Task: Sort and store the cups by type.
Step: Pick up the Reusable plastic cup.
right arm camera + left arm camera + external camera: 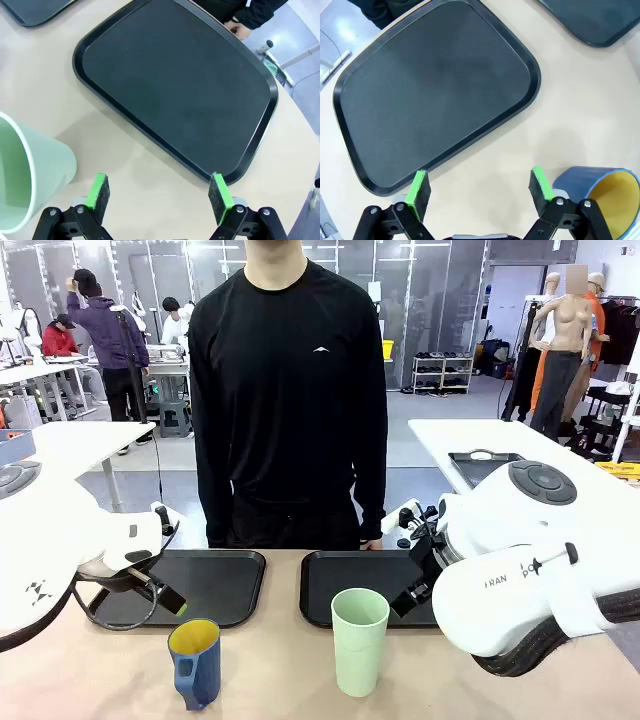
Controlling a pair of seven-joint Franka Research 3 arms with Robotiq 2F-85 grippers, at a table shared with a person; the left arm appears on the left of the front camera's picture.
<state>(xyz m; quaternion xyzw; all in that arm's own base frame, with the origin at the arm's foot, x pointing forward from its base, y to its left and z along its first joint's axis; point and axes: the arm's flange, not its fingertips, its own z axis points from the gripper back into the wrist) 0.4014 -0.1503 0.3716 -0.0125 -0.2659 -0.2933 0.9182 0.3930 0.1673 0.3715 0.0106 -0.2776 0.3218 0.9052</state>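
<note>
Both cups stood upright on the pale wooden desk (pixel 280 685), along its near edge and not yet stored. The short dark-blue handled mug with the yellow inside (pixel 196 660) was near-left, just short of the left black plastic tray (pixel 225 585). The tall pale mint-green handleless plastic tumbler (pixel 358 640) was near-centre, just short of the right black plastic tray (pixel 325 595). Neither cup touched a tray. Judgement: one tray per cup type, each cup set before its own tray so that each arm has a short carry. The left claw (pixel 479 181) was spread wide and held nothing; it hung over bare desk at the left tray's near rim, with the mug just outside one finger. The right claw (pixel 159 183) was likewise wide and empty, over the right tray's near corner, with the tumbler beside it and outside the gap. The mug's handle faced the near side, so a grip across the rim looked likelier. A person in a black long-sleeved top (pixel 290 390) stood at the far edge.
</note>
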